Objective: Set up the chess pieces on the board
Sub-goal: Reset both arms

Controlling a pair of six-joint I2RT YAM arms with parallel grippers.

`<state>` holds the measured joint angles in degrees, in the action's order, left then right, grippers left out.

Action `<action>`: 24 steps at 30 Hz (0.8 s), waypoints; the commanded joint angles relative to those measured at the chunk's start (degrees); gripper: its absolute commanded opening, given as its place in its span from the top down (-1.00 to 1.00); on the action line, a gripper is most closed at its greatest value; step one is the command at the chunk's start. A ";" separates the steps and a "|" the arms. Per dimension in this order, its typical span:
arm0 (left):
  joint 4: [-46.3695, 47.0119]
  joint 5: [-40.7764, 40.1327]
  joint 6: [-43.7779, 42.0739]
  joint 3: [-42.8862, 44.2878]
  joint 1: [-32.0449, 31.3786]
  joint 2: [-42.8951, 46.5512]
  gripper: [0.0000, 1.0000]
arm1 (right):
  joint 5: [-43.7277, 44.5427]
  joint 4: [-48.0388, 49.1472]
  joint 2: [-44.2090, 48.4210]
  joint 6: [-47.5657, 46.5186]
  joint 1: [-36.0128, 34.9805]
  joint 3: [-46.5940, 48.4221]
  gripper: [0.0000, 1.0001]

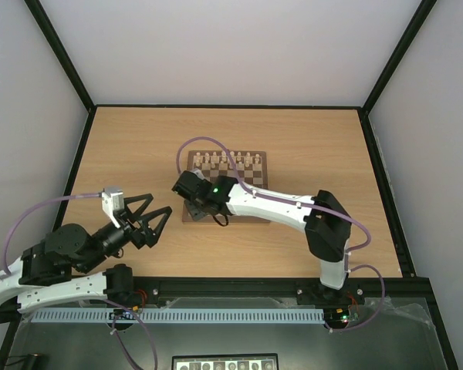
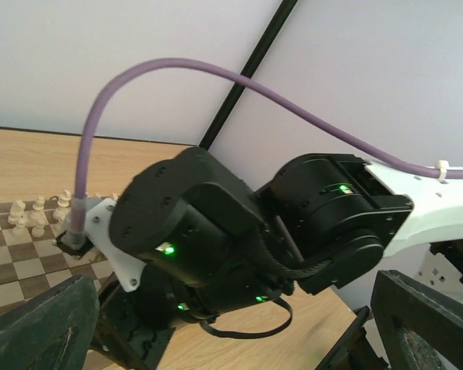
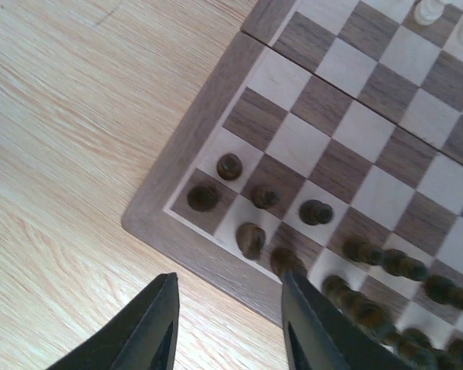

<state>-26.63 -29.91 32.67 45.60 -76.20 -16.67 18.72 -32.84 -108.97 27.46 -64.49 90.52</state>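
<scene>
Rows of dark chess pieces (image 3: 316,212) crowd one corner of the board (image 3: 201,131), on the ranks nearest its edge. The right end effector (image 3: 230,281) hangs well above that corner's border, jaws spread and empty. The left end effector (image 1: 158,203) sits well to the board's left over the tabletop (image 1: 123,154), also spread wide, holding nothing. Cream pieces (image 1: 228,159) line the board's far edge.
</scene>
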 commanded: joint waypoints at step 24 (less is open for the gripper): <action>1.74 -12.92 6.37 1.62 0.04 -14.60 -0.99 | 14.88 6.74 44.28 6.27 2.18 -36.01 -0.97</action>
<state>-24.38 -37.39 36.07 46.15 -76.23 -29.02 29.17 -25.98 -68.66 31.35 -63.29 58.33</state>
